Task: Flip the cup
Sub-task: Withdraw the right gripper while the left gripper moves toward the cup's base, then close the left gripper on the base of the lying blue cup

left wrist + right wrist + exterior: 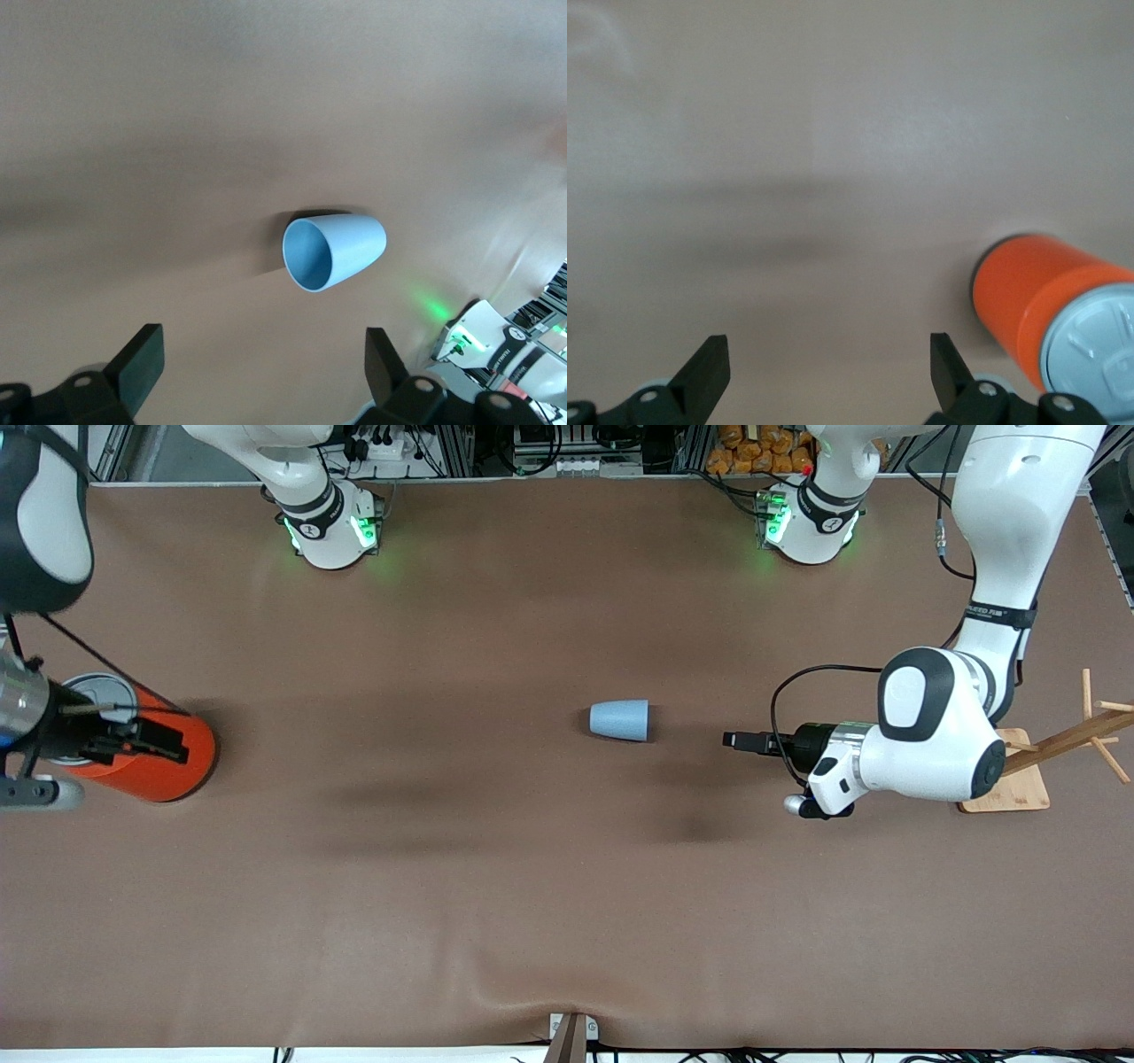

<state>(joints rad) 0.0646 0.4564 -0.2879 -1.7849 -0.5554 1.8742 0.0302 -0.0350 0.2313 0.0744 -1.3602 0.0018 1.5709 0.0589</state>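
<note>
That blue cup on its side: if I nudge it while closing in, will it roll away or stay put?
The cup lies on its side on the table, so a nudge will probably roll it, curving toward its narrower base. It looks small and probably light, so it may skid easily. The open left gripper faces its rim.

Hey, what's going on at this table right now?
Two robot arms are set up to flip a small light-blue cup, which lies on its side near the middle of the table, untouched. The left gripper is open and points at the cup's wide open end from the left arm's end of the table, not yet touching it. The right gripper is moving, open, above the orange can at the right arm's end. A wooden rack stands beside the left arm.
</note>
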